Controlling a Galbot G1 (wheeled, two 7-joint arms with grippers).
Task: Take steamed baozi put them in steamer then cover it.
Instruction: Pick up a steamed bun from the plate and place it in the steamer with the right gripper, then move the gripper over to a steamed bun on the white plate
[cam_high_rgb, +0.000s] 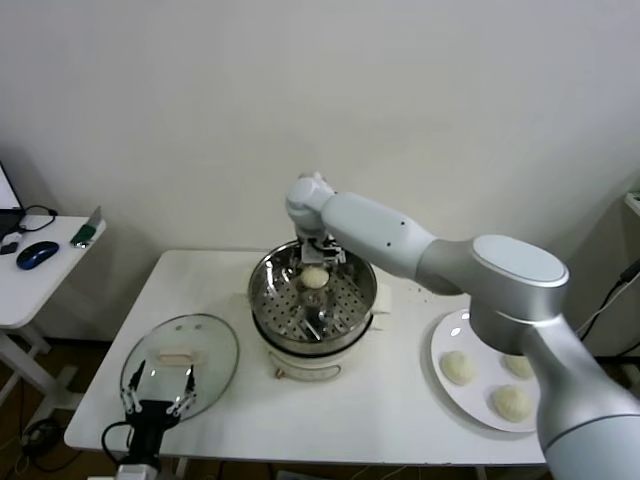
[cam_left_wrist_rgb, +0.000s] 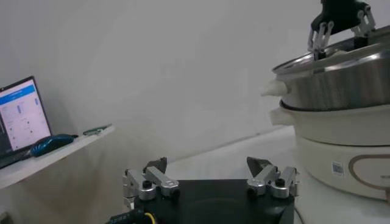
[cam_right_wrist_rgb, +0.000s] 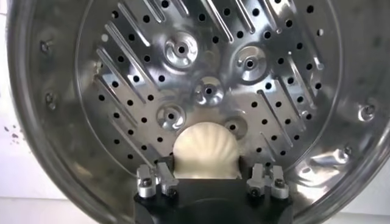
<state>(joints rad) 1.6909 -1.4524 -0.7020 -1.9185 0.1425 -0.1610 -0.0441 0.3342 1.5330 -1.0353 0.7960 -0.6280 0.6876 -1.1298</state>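
1. Left gripper (cam_high_rgb: 158, 402): parked at the near left table edge, fingers spread apart with nothing between them. In the left wrist view the two fingertip pairs (cam_left_wrist_rgb: 151, 182) stand wide apart over bare table.
2. Glass lid (cam_high_rgb: 180, 362): lies flat on the white table (cam_high_rgb: 380, 400), just beyond the left fingers, its handle facing up.
3. White plate (cam_high_rgb: 447, 335): at the table's right side, well apart from both grippers, carrying three steamed baozi (cam_high_rgb: 458, 367).
4. Steamer (cam_high_rgb: 283, 272): a perforated stainless-steel basket on a white electric pot body, at mid-table, uncovered.
5. Right gripper (cam_high_rgb: 316, 262): reaches down into the far half of the steamer basket. In the right wrist view its fingers (cam_right_wrist_rgb: 159, 176) stand parted on either side of a fourth baozi (cam_right_wrist_rgb: 206, 149) without pinching it.
6. Fourth baozi: rests on the perforated floor (cam_right_wrist_rgb: 207, 67) of the basket, directly between the right fingers.
7. Side desk (cam_high_rgb: 40, 275): beyond the left gripper, bearing a blue mouse (cam_high_rgb: 37, 254).
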